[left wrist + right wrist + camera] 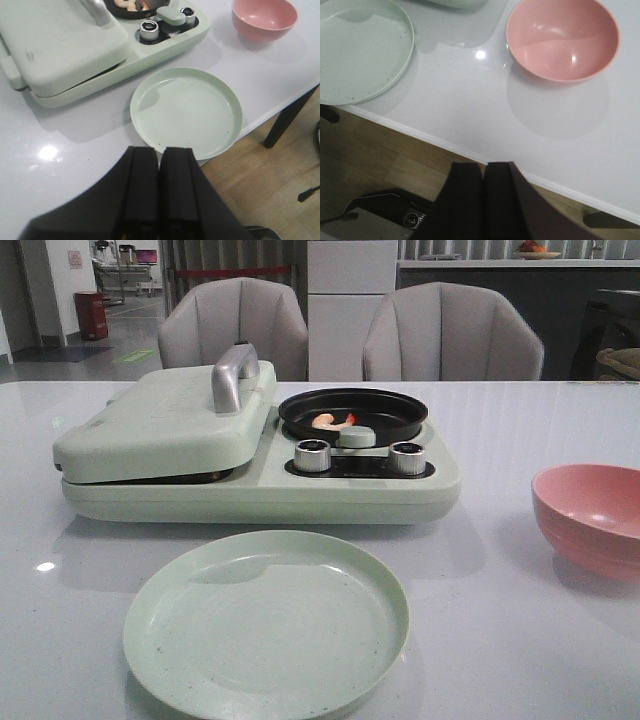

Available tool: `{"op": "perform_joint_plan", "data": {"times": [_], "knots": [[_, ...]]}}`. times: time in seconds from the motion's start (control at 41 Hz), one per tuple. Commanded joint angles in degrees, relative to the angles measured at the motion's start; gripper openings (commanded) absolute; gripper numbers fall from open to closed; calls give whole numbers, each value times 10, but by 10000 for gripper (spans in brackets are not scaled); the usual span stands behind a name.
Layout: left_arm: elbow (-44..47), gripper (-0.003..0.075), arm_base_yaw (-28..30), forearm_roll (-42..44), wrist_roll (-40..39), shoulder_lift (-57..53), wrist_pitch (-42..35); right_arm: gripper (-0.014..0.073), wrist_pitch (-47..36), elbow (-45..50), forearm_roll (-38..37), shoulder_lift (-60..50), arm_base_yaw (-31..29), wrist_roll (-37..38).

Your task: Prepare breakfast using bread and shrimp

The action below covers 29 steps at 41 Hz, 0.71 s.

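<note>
Looking across the bench (520,640), we see the shrimp (333,421) in the black pan (400,412) at frame centre, on the pale green cooker (250,485) whose lid (165,420) is down. No bread shows. A green plate (265,625) lies lower centre, a pink bowl (592,515) far right. Our left hand (160,190) and right hand (485,200) each have fingers pressed together, holding nothing.
</note>
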Motion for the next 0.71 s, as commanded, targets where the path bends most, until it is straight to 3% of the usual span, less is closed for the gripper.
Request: {"op": "perform_joint_plan", "data": {"times": [0.0,0.122,0.682], "knots": [[-15,102,-3,50,-66,2,-43,46,-50,-16,-5,2,0,0],[-15,102,-3,100,-88,2,-31,46,-50,-16,-5,2,0,0],[-15,101,-3,98,-88,2,-19,46,-49,-16,-5,2,0,0]]}}
